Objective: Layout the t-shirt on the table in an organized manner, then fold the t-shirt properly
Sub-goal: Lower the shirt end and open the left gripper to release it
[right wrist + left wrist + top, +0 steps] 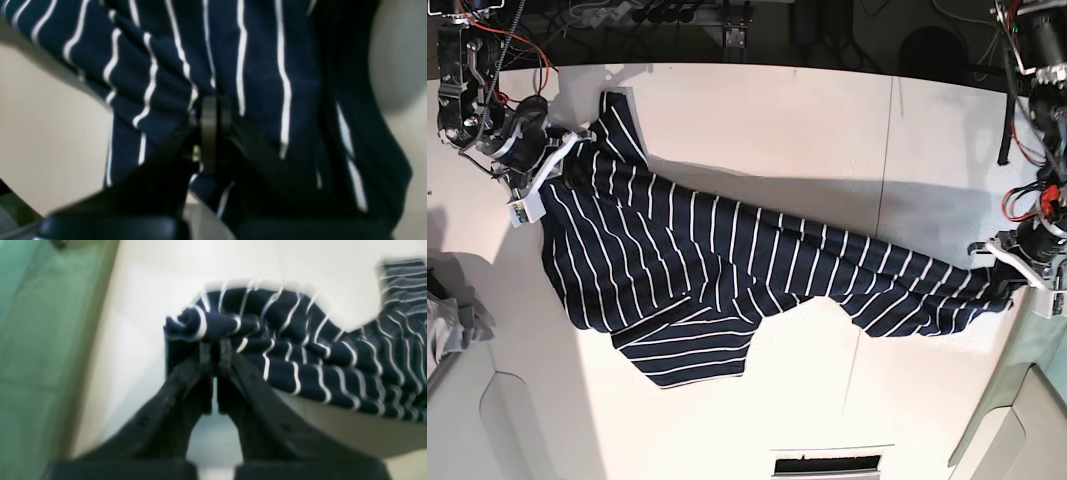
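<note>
Stretching: the t-shirt [727, 270] hangs taut between the two arms across the white surface [777, 120], from the far-left corner down to the right edge in the base view.
Left of the base view: the right gripper [555, 160] is there, its fingers [208, 133] pressed together and clamped on a fold of striped cloth; the right wrist view shows the fabric bunched above the closed tips.
Middle: the body of the t-shirt lies partly on the surface, broad at the left and narrowing into a twisted band toward the right; one loose flap, perhaps a sleeve, juts out at the lower left of the garment.
Right of the base view: the left gripper [1012, 265] sits at the surface's edge, its fingers [205, 355] together and pinching a rolled-up end of the t-shirt, as the left wrist view shows.
Done so far: both ends look gripped and the garment is pulled out lengthwise.
Left to do: by my reading the layout step is only partway, since the cloth is twisted, wrinkled and set on a diagonal, not flat and squared; no fold is visible yet, so all of the folding remains.
Cannot tell: which part of the garment each gripper holds.
</note>
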`<move>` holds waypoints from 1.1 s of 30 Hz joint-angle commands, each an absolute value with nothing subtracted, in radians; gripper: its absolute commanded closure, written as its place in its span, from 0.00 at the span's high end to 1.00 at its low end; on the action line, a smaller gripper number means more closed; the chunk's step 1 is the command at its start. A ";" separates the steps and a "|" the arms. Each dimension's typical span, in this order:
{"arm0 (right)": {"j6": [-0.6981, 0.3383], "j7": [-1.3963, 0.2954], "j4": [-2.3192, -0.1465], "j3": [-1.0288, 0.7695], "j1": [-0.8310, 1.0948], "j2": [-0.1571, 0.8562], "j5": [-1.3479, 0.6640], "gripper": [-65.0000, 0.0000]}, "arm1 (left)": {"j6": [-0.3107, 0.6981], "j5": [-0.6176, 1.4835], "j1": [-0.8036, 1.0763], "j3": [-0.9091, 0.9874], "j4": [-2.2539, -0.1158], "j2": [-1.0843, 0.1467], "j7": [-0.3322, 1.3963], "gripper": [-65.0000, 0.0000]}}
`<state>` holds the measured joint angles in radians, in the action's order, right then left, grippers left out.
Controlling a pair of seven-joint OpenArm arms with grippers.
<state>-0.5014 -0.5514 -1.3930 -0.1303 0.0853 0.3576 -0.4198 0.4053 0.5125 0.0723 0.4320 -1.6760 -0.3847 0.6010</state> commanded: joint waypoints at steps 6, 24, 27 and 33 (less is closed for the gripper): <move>-0.502 -0.505 -1.407 -0.138 0.072 0.395 -0.427 0.00 | 0.403 0.547 0.141 0.463 -1.882 -0.393 0.595 0.00; -0.501 -0.478 -1.407 -0.138 0.058 0.413 -0.427 0.28 | 0.492 0.496 -0.461 0.242 -0.864 -0.399 0.520 0.47; -0.493 -0.478 -1.407 -0.138 0.059 0.413 -0.426 0.35 | 0.546 0.539 -0.478 0.242 -0.885 -0.419 0.641 0.47; -0.494 -0.479 -1.407 -0.138 0.064 0.413 -0.427 0.35 | 0.588 0.678 -0.371 0.302 -1.009 -0.485 0.696 0.47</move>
